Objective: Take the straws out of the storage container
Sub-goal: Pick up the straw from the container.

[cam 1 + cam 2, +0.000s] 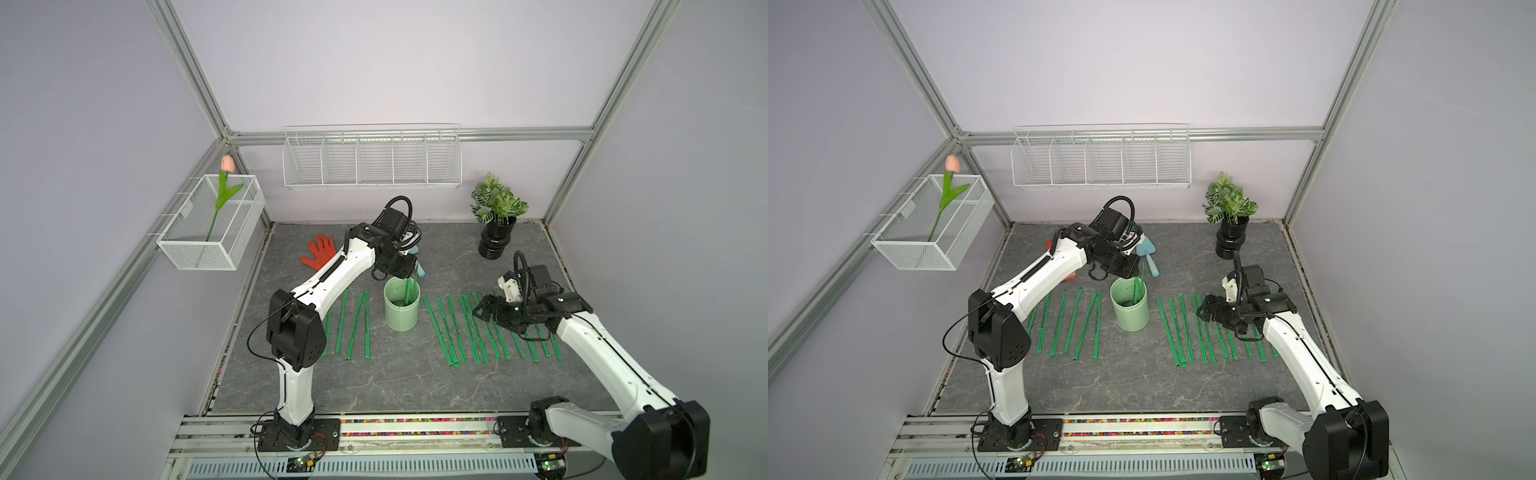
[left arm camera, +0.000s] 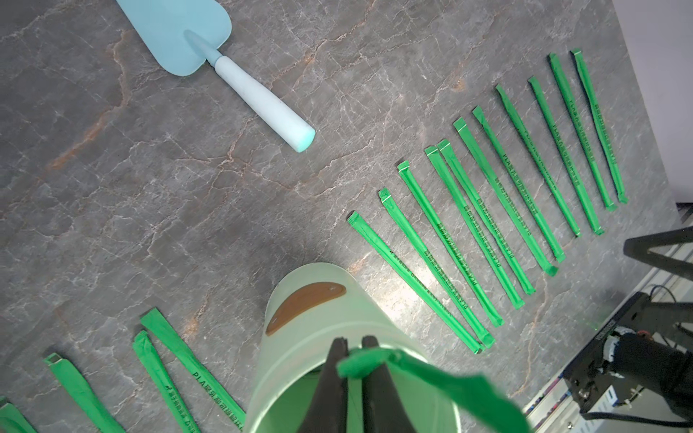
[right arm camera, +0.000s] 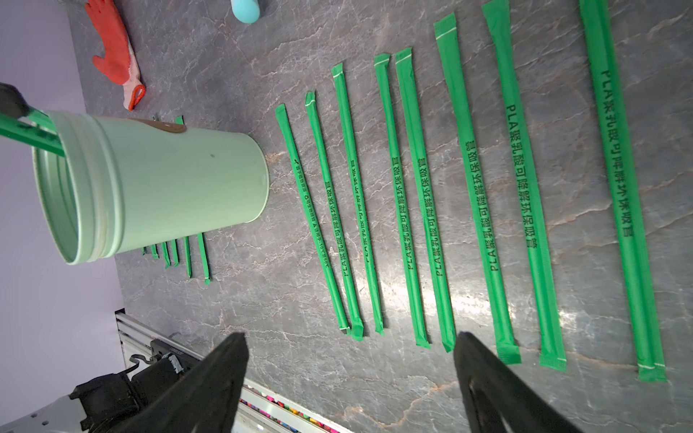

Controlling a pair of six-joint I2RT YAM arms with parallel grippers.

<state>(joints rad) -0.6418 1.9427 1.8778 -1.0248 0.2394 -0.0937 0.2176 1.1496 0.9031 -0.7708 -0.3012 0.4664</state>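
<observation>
In both top views the left arm rises from its base, folds at the elbow and reaches forward. Its wrist is bent so the left gripper (image 1: 409, 275) (image 1: 1137, 277) points down over the cup (image 1: 401, 318) (image 1: 1130, 316). The cup is a smooth, pale-mint cylinder, upright mid-table between two rows of straws (image 1: 366, 328) (image 1: 1097, 328). These are thin, flat, bright-green wrapped sticks lying nearly parallel, long axes running near to far. Two more stand in the cup, leaning on its far rim with their tops up at the gripper. The right arm stretches low and forward. The right gripper (image 1: 484, 309) (image 1: 1206, 309) hangs over the right-hand row, jaws spread wide and empty.

In the left wrist view the black fingers (image 2: 330, 378) are pinched together on a crumpled green straw top above the cup's open mouth. I cannot tell whether one or both are caught. A brown patch (image 2: 303, 303) marks the cup's side. A pale blue trowel (image 2: 172, 37) with a rounded handle lies on the grey, veined, stone-look table (image 2: 112, 187).

In the right wrist view the tapered fingers (image 3: 210, 382) stand far apart with nothing between them, above the near ends of the row. Dark print runs lengthwise along each wrapper. The cup's rim is ridged, and two straws slant out of its mouth. An orange glove (image 3: 112, 56) lies beyond it.
</observation>
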